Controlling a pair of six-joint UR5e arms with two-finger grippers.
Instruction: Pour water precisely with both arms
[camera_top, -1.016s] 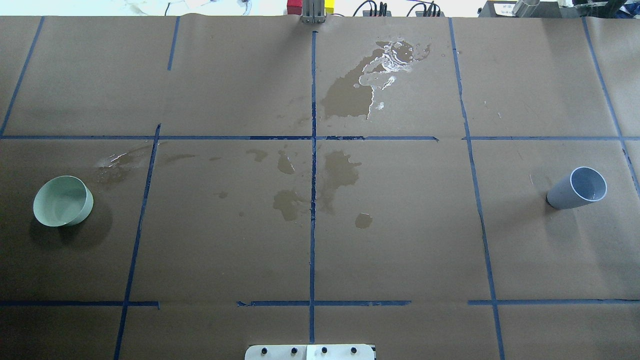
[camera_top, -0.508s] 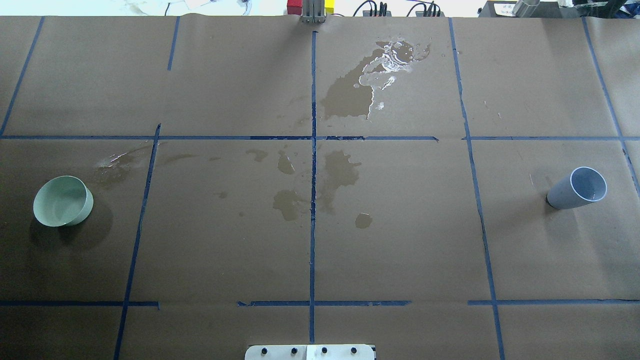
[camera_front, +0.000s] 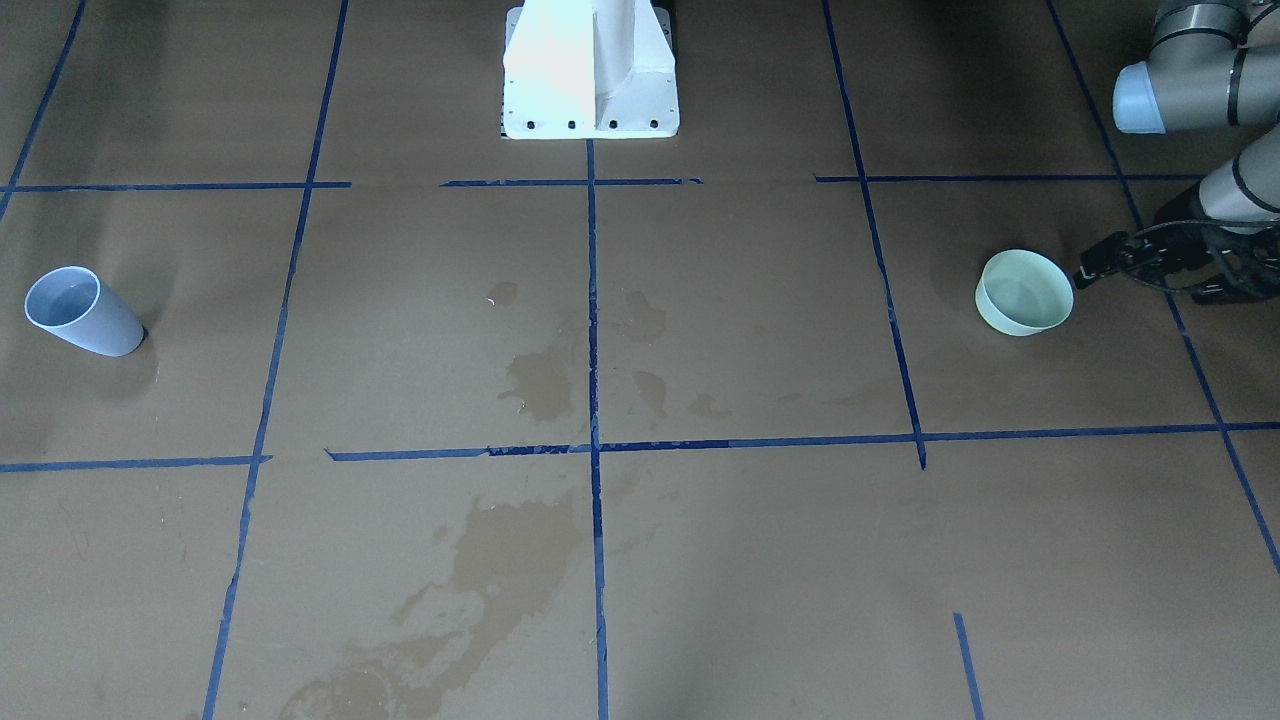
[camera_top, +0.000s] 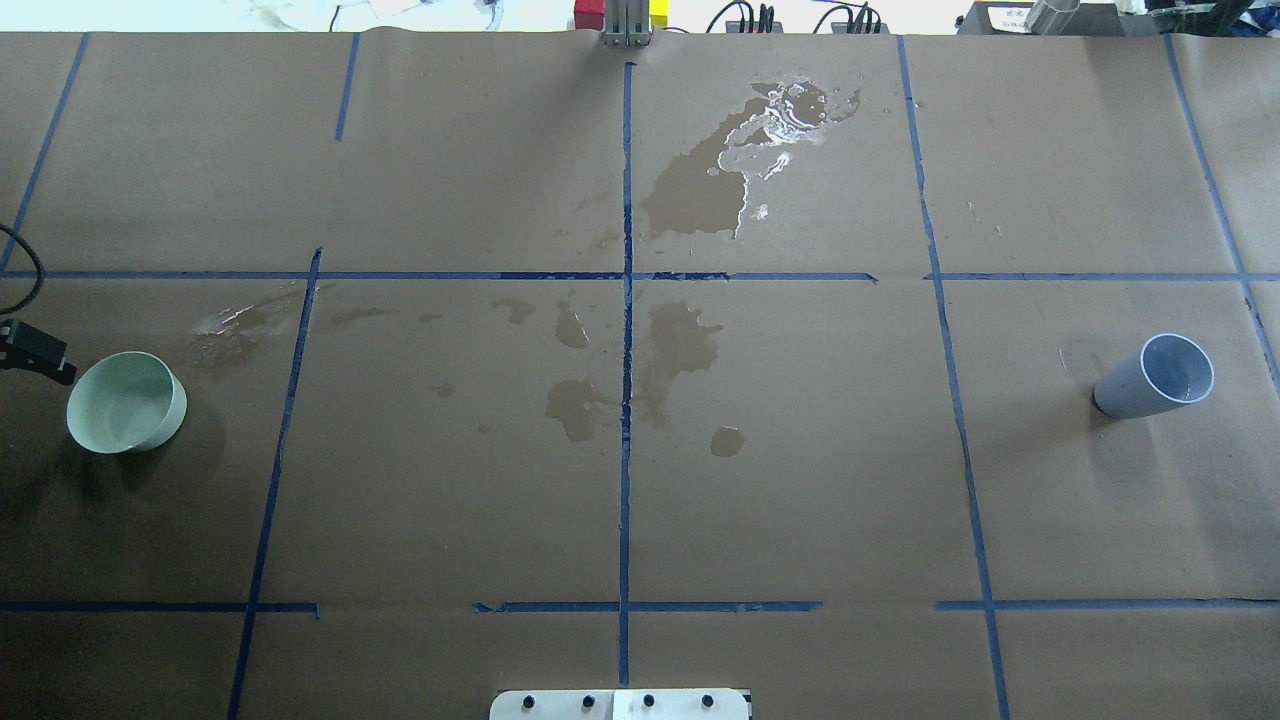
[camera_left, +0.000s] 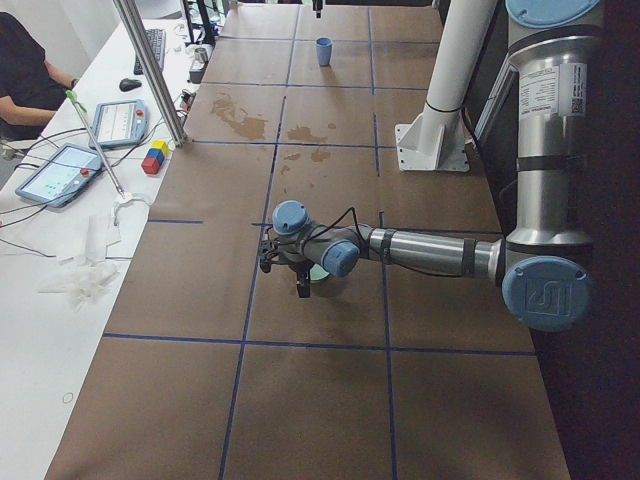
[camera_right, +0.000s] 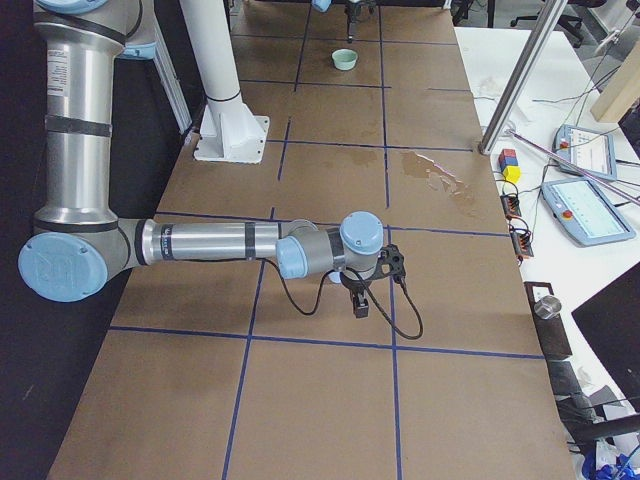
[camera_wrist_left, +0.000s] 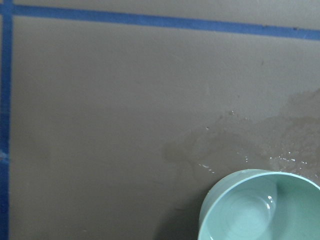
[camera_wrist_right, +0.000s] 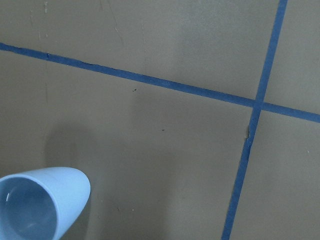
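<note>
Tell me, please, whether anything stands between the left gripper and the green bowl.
Nothing visible does. The left gripper is close beside the green bowl, on its outer side, and no object lies between them.

Silver-grey arms (camera_left: 430, 250), mint bowl (camera_top: 126, 402), lt-blue cup (camera_top: 1150, 380)

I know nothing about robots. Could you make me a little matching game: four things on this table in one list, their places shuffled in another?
Things:
1. pale green bowl
2. pale blue cup
3. white pedestal
4. largest wet stain

Places:
A. middle of the robot's own table edge
B. robot's right side of the table
C. far half of the table, away from the robot
D. robot's left side of the table

Pairs: 1-D, 2-B, 3-A, 4-C
</note>
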